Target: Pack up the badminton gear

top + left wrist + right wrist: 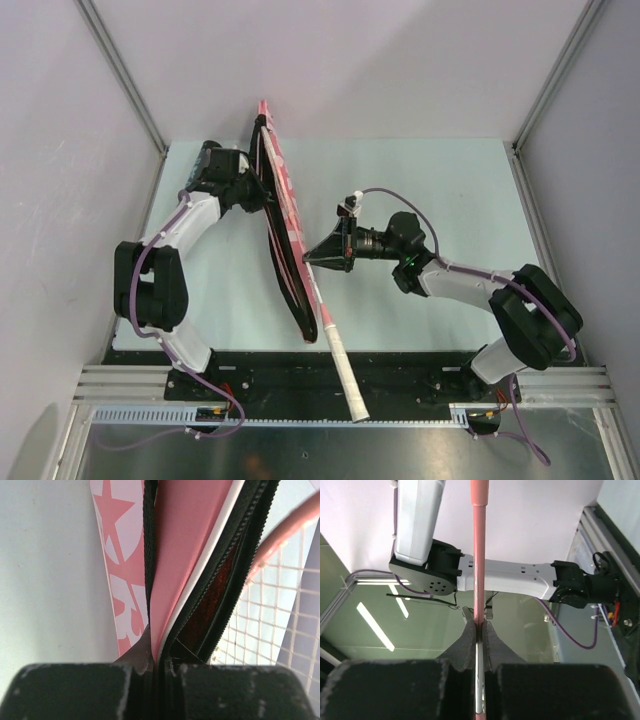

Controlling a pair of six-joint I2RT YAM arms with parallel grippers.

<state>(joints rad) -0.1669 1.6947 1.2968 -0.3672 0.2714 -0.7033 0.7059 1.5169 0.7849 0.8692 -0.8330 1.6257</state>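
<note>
Two-arm job: pinches the zipper edge of the racket bag (290,215) in the left end effector (157,666) to prop it on edge over the bench (430,170), clamps the racket shaft (479,540) in the right end effector (479,630), likely for feeding the head inside, white handle (345,375) poking past the near edge.

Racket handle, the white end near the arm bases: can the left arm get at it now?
Probably not: the left gripper is shut on the pink bag, propping it on edge, and would have to drop it. The white handle itself sticks out uncovered.
</note>
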